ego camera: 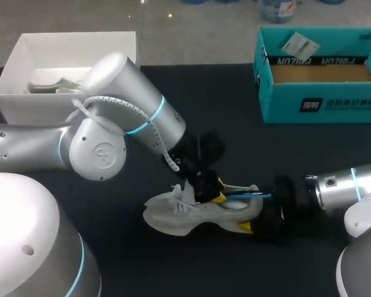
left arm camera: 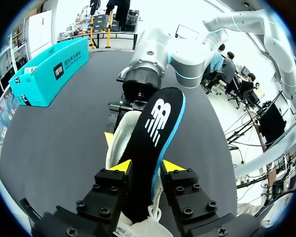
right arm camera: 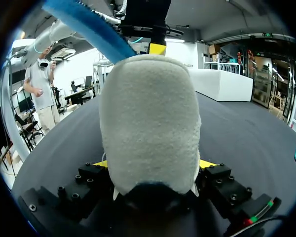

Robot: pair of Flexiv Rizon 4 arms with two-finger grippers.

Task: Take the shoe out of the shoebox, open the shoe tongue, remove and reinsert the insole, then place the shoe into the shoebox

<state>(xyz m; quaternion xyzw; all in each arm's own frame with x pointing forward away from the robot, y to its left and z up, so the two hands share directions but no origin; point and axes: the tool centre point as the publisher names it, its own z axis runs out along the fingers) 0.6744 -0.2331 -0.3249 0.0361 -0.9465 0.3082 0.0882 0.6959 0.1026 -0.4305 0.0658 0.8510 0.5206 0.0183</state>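
Slippage is our first worry. Our left pincer point(left arm camera: 145, 166) pinches the black foam insole with its blue edge point(left arm camera: 157, 123) between both yellow tips. It has only a narrow strip, so a drag against the shoe's lining could pull the insole free or fold it.

Just beneath and ahead of that pincer, the off-white knit shoe point(left arm camera: 117, 143) lies on the black tabletop point(left arm camera: 54, 148). Our right pincer point(right arm camera: 153, 165) has the padded heel between its fingers. They seem to press it from both sides, though the heel covers most of each pad. If that hold is loose, the shoe may swivel or tip once the insole is worked.

We cannot see inside the shoe, nor how much of the insole sits in it. From above, the left pincer masks part of the tongue, but the laces show beside it.

Farther off, well beyond the right pincer, stands the open teal cardboard shoebox point(ego camera: 321, 105). A white open box point(ego camera: 25, 104) sits well behind the left arm.
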